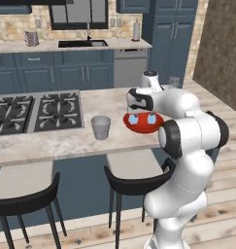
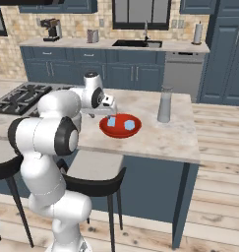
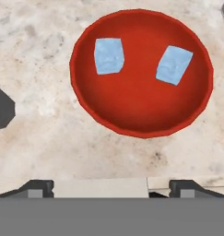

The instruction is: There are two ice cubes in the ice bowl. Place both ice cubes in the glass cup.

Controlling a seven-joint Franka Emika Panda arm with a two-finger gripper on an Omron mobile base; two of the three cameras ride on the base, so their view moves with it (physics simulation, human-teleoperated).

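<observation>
The red ice bowl (image 3: pixel 141 108) sits on the marble island counter (image 3: pixel 49 147), with both pale-blue ice cubes inside it: one (image 3: pixel 109 55) to the left and one (image 3: pixel 174 65) to the right, lying apart. My gripper (image 3: pixel 113 186) hangs open above the bowl's near rim, holding nothing. From the left base view the bowl (image 1: pixel 143 127) lies under my hand, and the grey glass cup (image 1: pixel 101 127) stands upright a short way to its left. In the right base view my gripper (image 2: pixel 110 110) hovers over the bowl (image 2: pixel 118 132).
A gas cooktop (image 1: pixel 37 112) fills the counter's left end. A tall grey jar-like vessel (image 2: pixel 164 104) stands right of the bowl. Two dark stools (image 1: pixel 134 177) are tucked under the counter's near edge. A sink and cabinets line the back wall.
</observation>
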